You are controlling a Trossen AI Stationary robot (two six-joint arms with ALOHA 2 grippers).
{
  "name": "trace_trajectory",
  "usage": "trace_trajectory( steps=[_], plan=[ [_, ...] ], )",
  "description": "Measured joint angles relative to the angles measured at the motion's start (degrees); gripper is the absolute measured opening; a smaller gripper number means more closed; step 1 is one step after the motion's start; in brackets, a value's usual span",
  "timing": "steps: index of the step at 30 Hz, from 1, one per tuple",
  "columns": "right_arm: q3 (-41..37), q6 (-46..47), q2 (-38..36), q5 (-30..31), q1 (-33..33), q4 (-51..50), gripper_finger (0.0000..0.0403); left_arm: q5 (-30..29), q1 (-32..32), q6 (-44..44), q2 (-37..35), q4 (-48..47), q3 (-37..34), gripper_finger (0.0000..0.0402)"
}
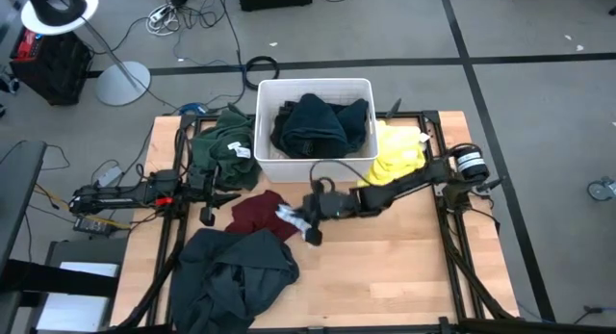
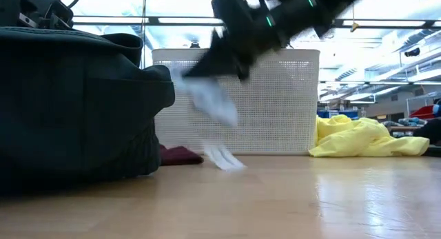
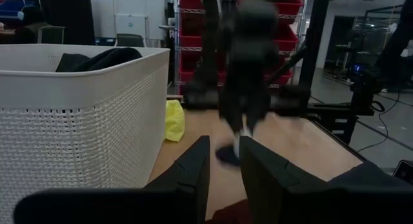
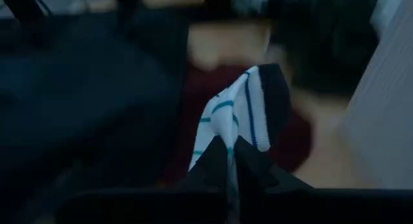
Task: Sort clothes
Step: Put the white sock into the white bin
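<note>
My right gripper (image 1: pixel 310 218) reaches from the table's right side to its middle and is shut on a white sock with teal stripes and a dark cuff (image 4: pixel 242 111). The sock also shows in the low view (image 2: pixel 210 101), in front of the white tub (image 1: pixel 265 122). A maroon piece (image 1: pixel 255 214) lies beside it. The dark grey-green jacket (image 1: pixel 236 271) lies heaped at the front left. A green top (image 1: pixel 223 146) lies left of the tub and a yellow piece (image 1: pixel 399 159) right of it. My left gripper (image 1: pixel 206 217) waits at the left, slightly open and empty. My right gripper pinches the sock between its two fingers (image 4: pixel 213 161) at a bunched part of the striped cloth (image 4: pixel 227 143). It comes slanting down from the table's right. The sock hangs below the fingers, and its lower end (image 2: pixel 224 158) reaches down to about the table top.
The tub holds dark blue clothes (image 1: pixel 313 127). Bare wood (image 1: pixel 385 267) lies at the front right of the table. In the low view the jacket (image 2: pixel 69 108) fills the left side.
</note>
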Motion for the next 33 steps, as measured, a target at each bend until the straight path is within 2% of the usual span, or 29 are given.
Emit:
trace_trajectory(
  steps=[5,9,12,16,21,26,33],
  plan=[
    [12.3,-9.2,-4.0,0.1,-3.5,-12.2,0.0005,0.0,0.0,0.0,0.0,0.0,0.0,0.0089],
    [23.6,-17.8,-4.1,-0.6,-6.9,-21.4,0.0005,0.0,0.0,0.0,0.0,0.0,0.0,0.0089],
    [29.7,-22.3,-3.9,-0.9,-10.2,-23.2,0.0005,0.0,0.0,0.0,0.0,0.0,0.0,0.0089],
    [32.9,-25.9,-3.9,-1.1,-15.8,-23.1,0.0005,0.0,0.0,0.0,0.0,0.0,0.0,0.0089],
    [33.7,-25.4,-3.6,-6.4,-22.9,-22.7,0.0005,0.0,0.0,0.0,0.0,0.0,0.0,0.0089],
    [33.8,-22.5,-1.4,-8.3,-26.3,-22.3,0.0007,0.0,0.0,0.0,0.0,0.0,0.0,0.0089],
    [33.6,-9.5,4.3,-8.8,-27.1,-23.5,0.0018,0.0,0.0,0.0,0.0,0.0,0.0,0.0089]
  ],
)
